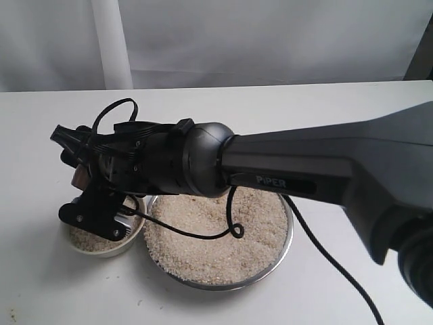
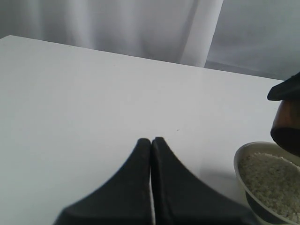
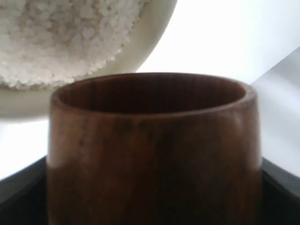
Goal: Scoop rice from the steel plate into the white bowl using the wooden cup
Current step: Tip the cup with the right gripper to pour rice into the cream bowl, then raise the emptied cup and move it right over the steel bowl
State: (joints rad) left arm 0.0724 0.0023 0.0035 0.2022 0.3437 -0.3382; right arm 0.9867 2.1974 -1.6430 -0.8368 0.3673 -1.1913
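Wooden cup (image 3: 152,150): lifted clear of the table (image 1: 338,101), hanging over the far-left edge of the white bowl (image 3: 147,40). Interior dark, contents not discernible.

Right gripper (image 1: 80,177): pinching the cup, one black finger on each flank.

Bowl: near left, part-filled with rice (image 3: 56,37), just left of the steel plate (image 1: 287,233). Contact between them not discernible. Plate carries a broad rice bed.

Left gripper (image 2: 151,145): near the bowl, over bare table, fingers pressed together, empty.
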